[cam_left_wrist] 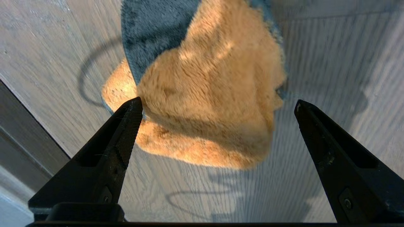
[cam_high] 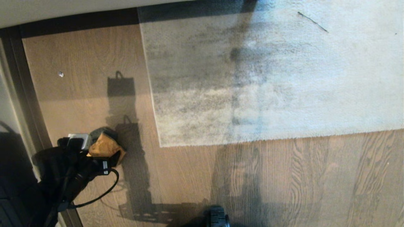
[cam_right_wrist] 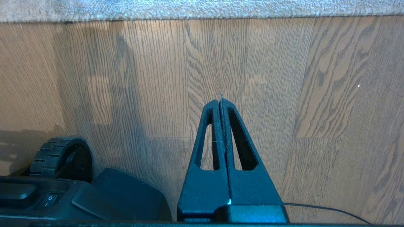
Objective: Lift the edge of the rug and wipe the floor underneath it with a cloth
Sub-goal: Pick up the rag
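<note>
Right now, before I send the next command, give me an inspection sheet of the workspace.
Surface: wood-plank floor, bare beside the rug.
Job's things: rug edge lying flat; cloth crumpled on the floor, tan face up.
Clutter: small pale speck on the floor; dark strand on the rug.
Grippers: left hand open over the cloth, not gripping; right hand shut, empty.
Cables: black cable looping off the left arm.
Surroundings: dark baseboard; robot's wheel.

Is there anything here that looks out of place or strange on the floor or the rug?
Little stands out. The cloth lies crumpled on the floor, part folded over so both faces show. A thin dark strand lies on the rug, and a small pale speck on the floor. The rug lies flat.
</note>
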